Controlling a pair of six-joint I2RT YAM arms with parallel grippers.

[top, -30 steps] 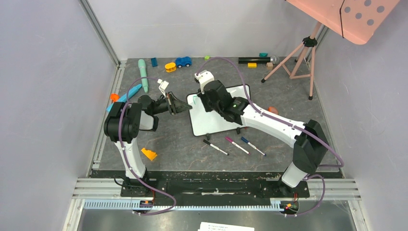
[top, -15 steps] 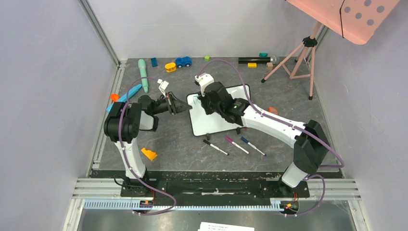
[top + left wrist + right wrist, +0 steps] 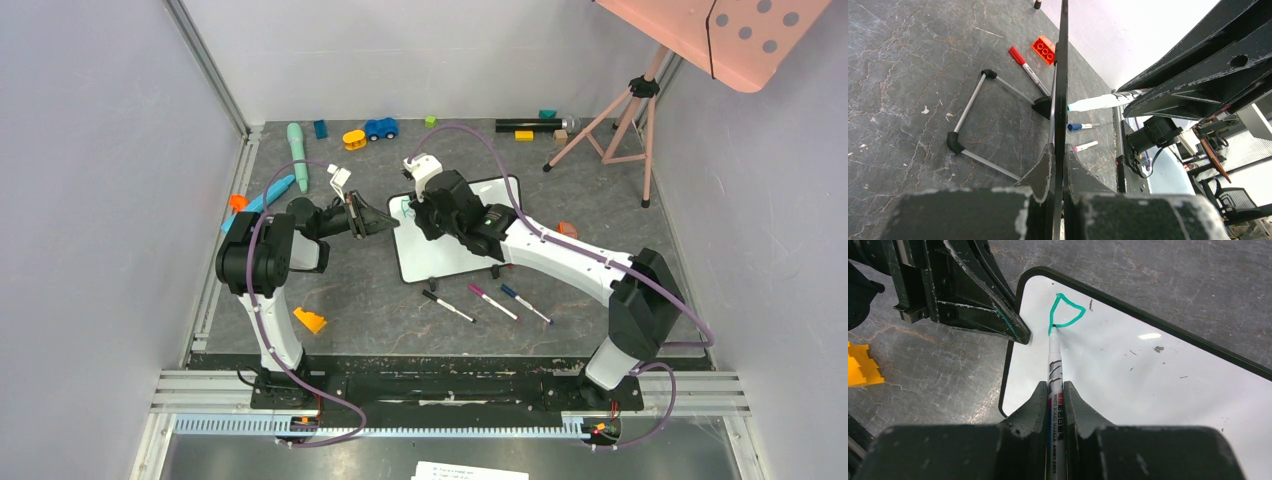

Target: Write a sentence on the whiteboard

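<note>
While left end effector (image 3: 1058, 150) pinches the whiteboard (image 3: 1148, 370) edge, right end effector (image 3: 1054, 387) clamps a marker (image 3: 1053, 357); three pens (image 3: 493, 301) nearby

Top external: fixed, high at 6 o'clock, looking down toward 12; far, wide.
Left wrist: close, edge-on along whiteboard (image 3: 1062, 75).
Right wrist: close, above its 10 o'clock corner.
Shared: whiteboard.

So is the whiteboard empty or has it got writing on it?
Nearly empty: the whiteboard has just one teal loop by its corner, with the marker tip on it; the rest in view is blank.
</note>
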